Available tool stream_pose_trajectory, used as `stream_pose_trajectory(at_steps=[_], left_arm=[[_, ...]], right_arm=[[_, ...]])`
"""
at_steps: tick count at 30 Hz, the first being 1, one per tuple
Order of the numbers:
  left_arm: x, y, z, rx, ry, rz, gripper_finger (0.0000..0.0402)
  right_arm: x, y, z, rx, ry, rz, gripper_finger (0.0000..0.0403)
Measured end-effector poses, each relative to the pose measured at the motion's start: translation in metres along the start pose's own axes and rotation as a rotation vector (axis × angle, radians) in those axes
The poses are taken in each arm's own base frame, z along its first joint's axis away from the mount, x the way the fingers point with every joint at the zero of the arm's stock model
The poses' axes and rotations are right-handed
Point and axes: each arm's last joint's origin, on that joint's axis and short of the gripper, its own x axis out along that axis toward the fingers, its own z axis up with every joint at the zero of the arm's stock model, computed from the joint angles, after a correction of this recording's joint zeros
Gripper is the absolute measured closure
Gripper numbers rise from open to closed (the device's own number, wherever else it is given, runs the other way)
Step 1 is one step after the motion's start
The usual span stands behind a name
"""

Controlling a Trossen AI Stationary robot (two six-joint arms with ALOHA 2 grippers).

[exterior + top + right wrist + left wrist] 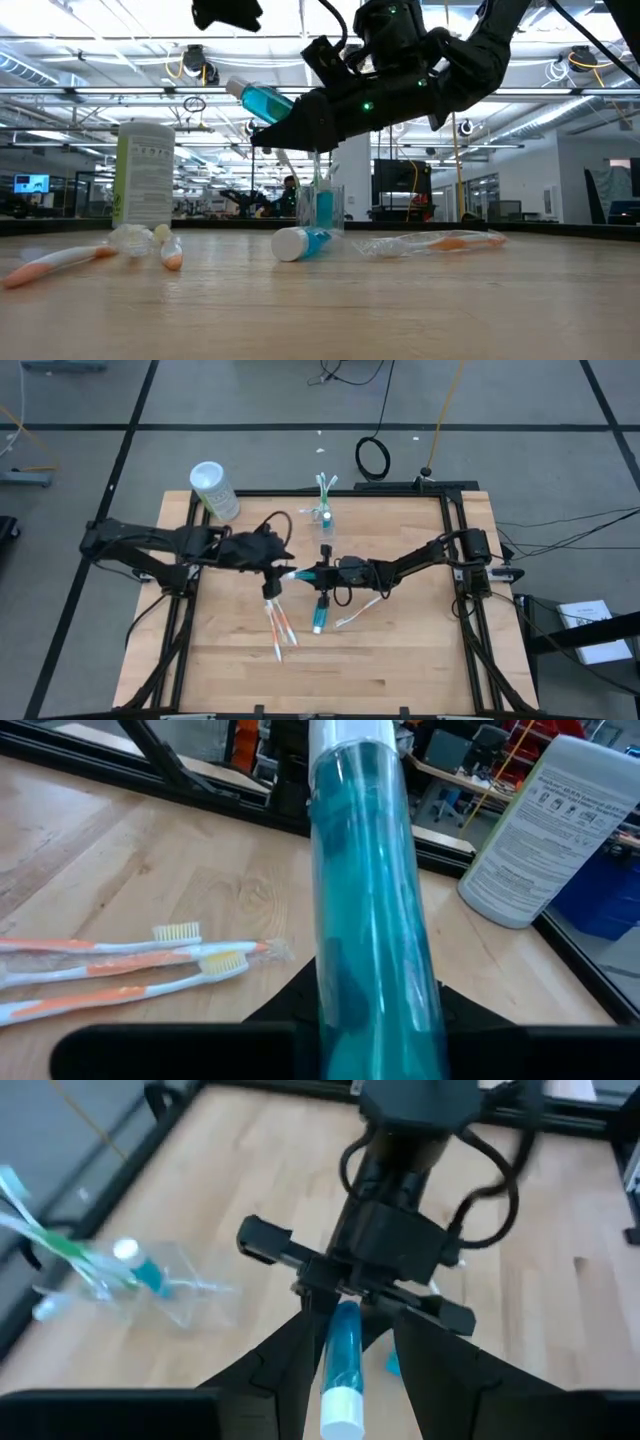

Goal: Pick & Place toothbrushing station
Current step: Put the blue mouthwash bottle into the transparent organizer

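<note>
Mid-table, above the wooden table (pixel 400 650): right gripper (pixel 305 574) holds a blue toothpaste tube (pixel 262 101) aloft, jaws narrow on its tail, white cap pointing at the left gripper (pixel 272 565), which is still well above it, fingers partly apart; they do not touch the tube yet. Step looks like a transfer or carry toward the clear cup (pixel 325 515) at the far edge, already holding green brushes and one tube. Next move needs the left gripper to come down to the cap end and take the tube. Still lying flat: a second tube (pixel 319 618), orange toothbrushes (pixel 279 628) nearer left, one brush (pixel 358 613) to the right.
</note>
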Motion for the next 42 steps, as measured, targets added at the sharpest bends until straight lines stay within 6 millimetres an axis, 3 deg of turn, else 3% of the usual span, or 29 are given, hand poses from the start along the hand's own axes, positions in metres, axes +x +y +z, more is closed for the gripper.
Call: stream_pose_trajectory(at_steps=[6,12,21,34,42], left_arm=[[-0.004,-0.017,-0.015,0.101,-0.103,0.071,0.0256],[-0.002,-0.019,-0.029,0.062,-0.198,0.085,0.0256],[-0.03,-0.024,-0.034,0.096,-0.356,0.007,0.0256],[-0.022,-0.022,-0.064,0.071,-0.328,-0.029,0.0256],[-0.015,-0.024,-0.067,0.231,-0.284,0.002,0.0256]], right_arm=[[-0.005,-0.005,0.015,0.006,-0.053,-0.012,0.0353],[-0.009,-0.007,0.026,0.012,-0.092,0.009,0.0355],[-0.016,-0.01,0.037,0.088,-0.155,0.134,0.0354],[-0.017,-0.009,0.042,0.127,-0.2,0.192,0.0354],[-0.017,-0.01,0.042,0.129,-0.205,0.19,0.0353]])
